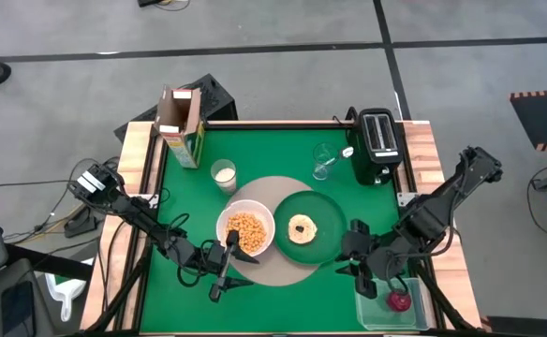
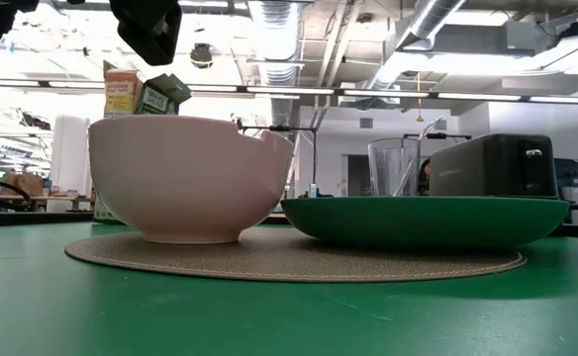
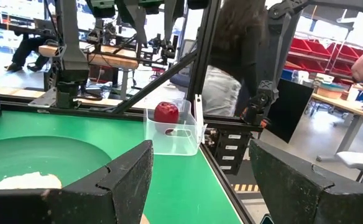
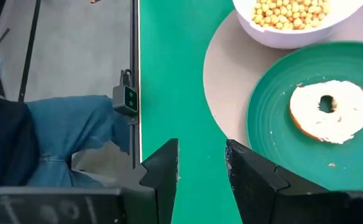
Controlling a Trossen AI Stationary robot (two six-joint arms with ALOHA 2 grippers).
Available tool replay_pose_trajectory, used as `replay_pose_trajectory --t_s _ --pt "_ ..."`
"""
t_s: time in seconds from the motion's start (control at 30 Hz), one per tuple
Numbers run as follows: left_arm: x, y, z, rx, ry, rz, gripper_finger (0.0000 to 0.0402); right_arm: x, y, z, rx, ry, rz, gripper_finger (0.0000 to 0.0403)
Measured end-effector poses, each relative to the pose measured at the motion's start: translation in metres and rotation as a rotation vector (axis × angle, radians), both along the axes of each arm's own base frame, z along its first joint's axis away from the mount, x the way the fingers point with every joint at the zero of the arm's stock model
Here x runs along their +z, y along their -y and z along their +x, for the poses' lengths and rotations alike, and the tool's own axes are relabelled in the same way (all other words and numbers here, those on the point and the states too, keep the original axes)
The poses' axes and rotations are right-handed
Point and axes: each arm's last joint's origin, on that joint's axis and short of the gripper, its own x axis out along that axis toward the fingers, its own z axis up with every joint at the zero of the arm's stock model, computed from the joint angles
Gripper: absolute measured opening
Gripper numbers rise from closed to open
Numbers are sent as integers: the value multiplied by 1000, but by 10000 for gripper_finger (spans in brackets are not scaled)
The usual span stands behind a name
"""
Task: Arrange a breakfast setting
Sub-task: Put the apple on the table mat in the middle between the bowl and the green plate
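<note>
Left tool (image 1: 221, 269) beside white bowl (image 1: 245, 230)

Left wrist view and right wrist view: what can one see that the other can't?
Only the left wrist view shows the small red fruit inside the clear plastic tub. Only the right wrist view shows the white bowl of cereal, the round tan mat and the whole small bagel. Both show the dark-green plate and the green table.

Left gripper (image 1: 225, 267) hovers just in front of the white bowl (image 1: 245, 230), fingers (image 3: 122, 180) spread wide. Right gripper (image 1: 356, 251) sits at the far side of the dark-green plate from that bowl, fingers (image 4: 163, 171) slightly parted.
</note>
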Motion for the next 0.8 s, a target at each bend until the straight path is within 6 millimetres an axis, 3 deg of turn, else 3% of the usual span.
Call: replay_pose_trajectory --t_s 0.33,0.63,0.8 --pt "0 0 0 -1 0 -1 251 -6 11 10 -47 -35 -30 170" --pt "0 0 0 -1 -1 -4 251 -13 15 3 -112 -143 -42 260" --pt "0 0 0 -2 -1 -3 251 -14 16 1 -120 -166 -53 291"
